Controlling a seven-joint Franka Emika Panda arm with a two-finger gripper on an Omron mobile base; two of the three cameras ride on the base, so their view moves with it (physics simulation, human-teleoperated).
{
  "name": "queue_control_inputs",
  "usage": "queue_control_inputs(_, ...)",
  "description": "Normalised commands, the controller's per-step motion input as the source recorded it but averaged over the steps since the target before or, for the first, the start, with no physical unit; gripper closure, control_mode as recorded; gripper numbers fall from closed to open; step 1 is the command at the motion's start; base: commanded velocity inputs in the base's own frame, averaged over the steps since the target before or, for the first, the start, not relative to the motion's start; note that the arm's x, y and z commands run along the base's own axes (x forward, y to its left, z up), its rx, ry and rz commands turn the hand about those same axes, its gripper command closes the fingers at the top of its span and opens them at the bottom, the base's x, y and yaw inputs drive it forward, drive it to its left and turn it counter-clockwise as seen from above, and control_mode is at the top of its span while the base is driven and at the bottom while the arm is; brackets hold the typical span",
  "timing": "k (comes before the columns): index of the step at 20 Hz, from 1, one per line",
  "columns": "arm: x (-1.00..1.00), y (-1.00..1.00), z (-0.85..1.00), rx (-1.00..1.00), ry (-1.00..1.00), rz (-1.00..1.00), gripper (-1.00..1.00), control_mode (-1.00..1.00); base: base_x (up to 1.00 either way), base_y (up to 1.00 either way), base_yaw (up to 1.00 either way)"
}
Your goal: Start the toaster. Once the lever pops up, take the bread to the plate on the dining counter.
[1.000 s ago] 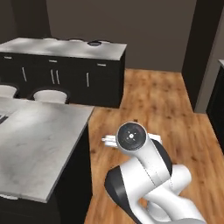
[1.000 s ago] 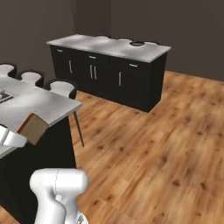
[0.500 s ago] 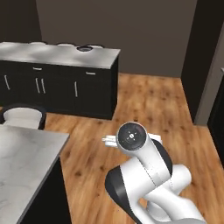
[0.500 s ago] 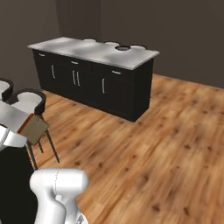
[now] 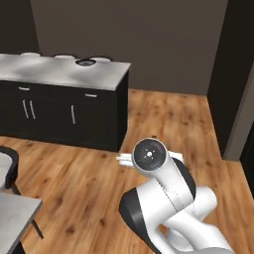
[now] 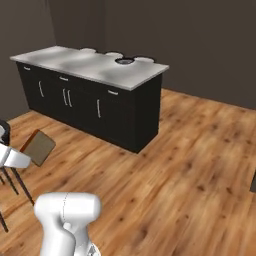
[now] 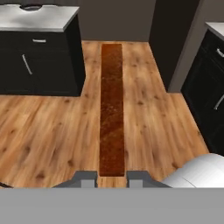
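The pincer (image 7: 112,177) pinches the bread (image 7: 112,109) edge-on above the wooden floor (image 7: 144,122), so toasting looks finished and delivery to the plate remains. A black cabinet island with a grey worktop (image 6: 95,67) stands ahead, and a stool (image 5: 6,168) sits just beside the marble dining counter (image 5: 12,218).

Where my three cameras looked

My base views looked forward and down from behind my arm, left and right, sharing the grey-topped island (image 5: 64,74) and wood floor (image 6: 200,150); my hand view skimmed close along the bread (image 7: 112,109)
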Motion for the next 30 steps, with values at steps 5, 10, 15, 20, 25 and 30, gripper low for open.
queue_control_inputs(5,0.0,0.0,0.0,0.0,0.0,0.0,1.0,1.0,1.0,-0.71,0.05)
queue_control_inputs(10,0.0,0.0,0.0,0.0,0.0,0.0,1.0,1.0,1.0,-0.54,0.08)
queue_control_inputs(15,0.0,0.0,0.0,0.0,0.0,0.0,1.0,1.0,1.0,-0.4,0.08)
queue_control_inputs(20,0.0,0.0,0.0,0.0,0.0,0.0,1.0,1.0,1.0,-0.36,0.1)
queue_control_inputs(25,0.0,0.0,0.0,0.0,0.0,0.0,1.0,1.0,1.0,-0.19,0.14)
queue_control_inputs(30,0.0,0.0,0.0,0.0,0.0,0.0,1.0,1.0,1.0,-0.06,0.2)
